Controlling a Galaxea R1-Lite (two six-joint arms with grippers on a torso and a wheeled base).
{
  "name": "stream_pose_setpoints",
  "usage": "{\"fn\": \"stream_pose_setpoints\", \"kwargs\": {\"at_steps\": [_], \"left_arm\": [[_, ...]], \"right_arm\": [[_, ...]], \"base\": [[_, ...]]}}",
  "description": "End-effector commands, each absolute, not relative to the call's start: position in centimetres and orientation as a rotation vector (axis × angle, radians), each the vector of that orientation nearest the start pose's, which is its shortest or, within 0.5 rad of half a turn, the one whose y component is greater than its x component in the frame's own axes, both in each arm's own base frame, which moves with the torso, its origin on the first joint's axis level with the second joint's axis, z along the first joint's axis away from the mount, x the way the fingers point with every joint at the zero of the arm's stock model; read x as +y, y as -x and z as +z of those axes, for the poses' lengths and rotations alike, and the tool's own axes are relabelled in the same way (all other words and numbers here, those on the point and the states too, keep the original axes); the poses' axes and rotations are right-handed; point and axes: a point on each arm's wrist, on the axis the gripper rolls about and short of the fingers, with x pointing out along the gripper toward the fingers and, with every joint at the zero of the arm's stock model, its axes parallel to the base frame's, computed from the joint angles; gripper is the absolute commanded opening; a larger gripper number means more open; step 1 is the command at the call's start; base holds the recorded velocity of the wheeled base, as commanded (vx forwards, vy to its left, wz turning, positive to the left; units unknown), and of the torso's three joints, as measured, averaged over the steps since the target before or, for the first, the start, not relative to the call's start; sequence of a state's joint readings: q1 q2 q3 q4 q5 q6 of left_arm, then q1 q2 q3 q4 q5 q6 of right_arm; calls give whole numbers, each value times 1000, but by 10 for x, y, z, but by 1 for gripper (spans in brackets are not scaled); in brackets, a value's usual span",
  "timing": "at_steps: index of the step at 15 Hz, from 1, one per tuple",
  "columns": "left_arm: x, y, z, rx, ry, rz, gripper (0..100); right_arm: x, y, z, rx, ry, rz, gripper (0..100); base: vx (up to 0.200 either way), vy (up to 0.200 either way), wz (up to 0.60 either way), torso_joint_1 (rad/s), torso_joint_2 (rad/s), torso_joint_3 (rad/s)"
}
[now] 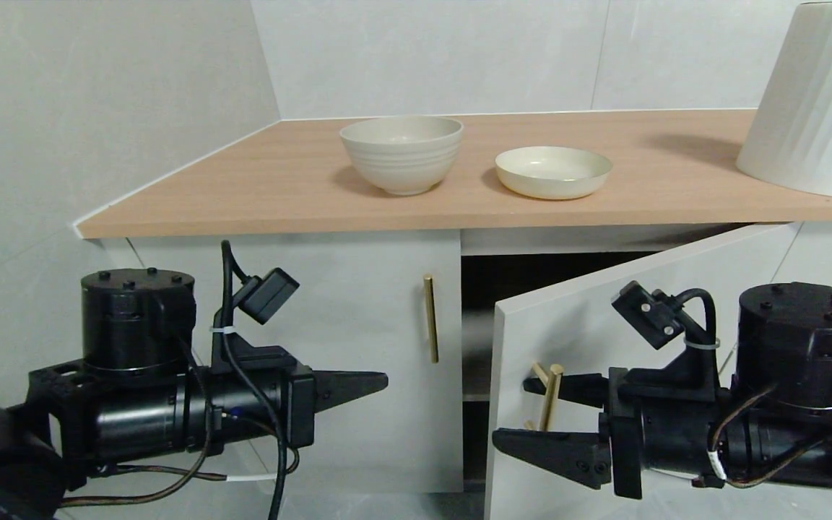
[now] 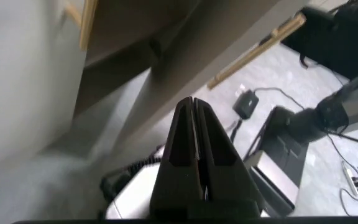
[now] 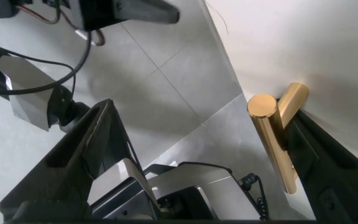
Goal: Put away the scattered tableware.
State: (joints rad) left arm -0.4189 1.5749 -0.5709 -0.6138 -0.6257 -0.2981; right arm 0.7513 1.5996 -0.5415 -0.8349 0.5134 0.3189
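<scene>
The right pincer [image 1: 531,413] is spread wide, its two black fingers set one above the other on either side of the gold bar handle [image 1: 549,397] of the open cabinet door [image 1: 575,339]. In the right wrist view the handle [image 3: 275,140] lies inside the gap of the pincer [image 3: 204,124], much closer to one finger [image 3: 328,168] than to the other. I cannot tell whether it touches that finger. The handle's long axis runs up and down the door, tilted slightly, and it stands off the door face on short gold posts. The door is swung outward from its hinge side on the robot's right.

The left pincer [image 1: 383,379] is closed with nothing between its fingers. In the left wrist view the two fingers [image 2: 182,134] meet along a thin seam. It lies level in front of the closed left door [image 1: 329,347], its tip pointing toward the robot's right, just short of that door's upright gold handle [image 1: 430,318].

Between the doors the cabinet opening [image 1: 475,289] is dark, with a pale shelf edge [image 1: 475,396] low inside.

On the wooden bench [image 1: 243,195] above, a deep bowl [image 1: 401,154] with a ribbed wall stands upright, mouth up. A shallow dish [image 1: 553,172] sits near it, apart, on the robot's right, its plain cream inside showing. Both are over the cabinet. A white ribbed shade [image 1: 817,101] stands at the bench's right end.
</scene>
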Motion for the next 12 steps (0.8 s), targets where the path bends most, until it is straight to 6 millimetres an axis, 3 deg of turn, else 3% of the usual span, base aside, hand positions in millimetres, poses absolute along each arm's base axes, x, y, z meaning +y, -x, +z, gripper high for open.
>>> {"fn": "stream_pose_setpoints", "kwargs": {"at_steps": [1,4,6,8,10,12], "left_arm": [[-120,-232,148,560,310,-972,0],[-157,-263,130,451,283,-1049,0],[-177,-284,130,321,271,-1028,0],[-186,-286,131,299,268,-1030,0],[-205,-275,117,337,253,-1069,0],[-215,-279,109,307,253,-1054,0]], "right_arm": [[186,-182,161,444,-245,1208,100],[186,-183,163,424,-250,1211,100],[186,-183,163,422,-250,1210,100],[186,-183,163,420,-250,1208,100],[186,-183,163,420,-250,1208,100],[186,-184,162,421,-250,1207,100]], "base": [[0,0,0,0,0,0],[0,0,0,0,0,0],[0,0,0,0,0,0],[0,0,0,0,0,0],[0,0,0,0,0,0],[0,0,0,0,0,0]]}}
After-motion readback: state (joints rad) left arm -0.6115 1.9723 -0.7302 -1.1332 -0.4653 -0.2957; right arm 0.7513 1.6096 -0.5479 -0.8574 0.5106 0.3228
